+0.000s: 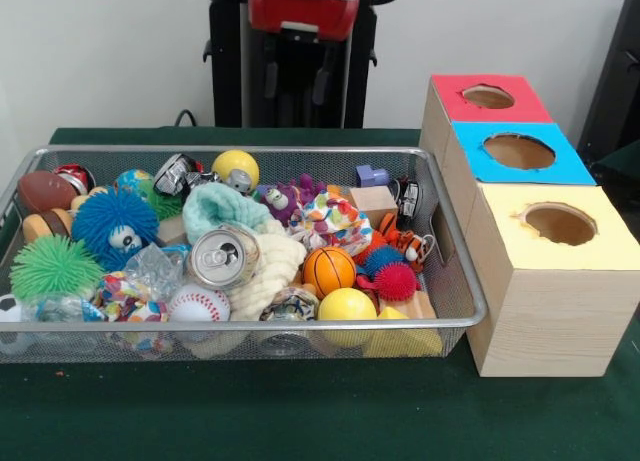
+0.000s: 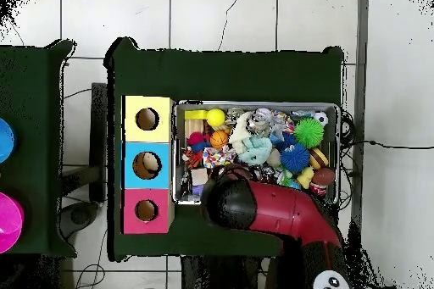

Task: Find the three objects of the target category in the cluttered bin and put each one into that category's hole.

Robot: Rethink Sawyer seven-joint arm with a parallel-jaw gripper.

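gripper visible, open. spotted cloth lying mid-bin beside orange ball. best pinched at a raised fold, lifted clear of neighbours, carried to yellow hole.

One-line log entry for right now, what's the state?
arm: raised over bin's base-side edge | claw: open | silver wire-mesh bin: cluttered | spotted white fabric cloth: in bin | yellow-surround round hole: empty
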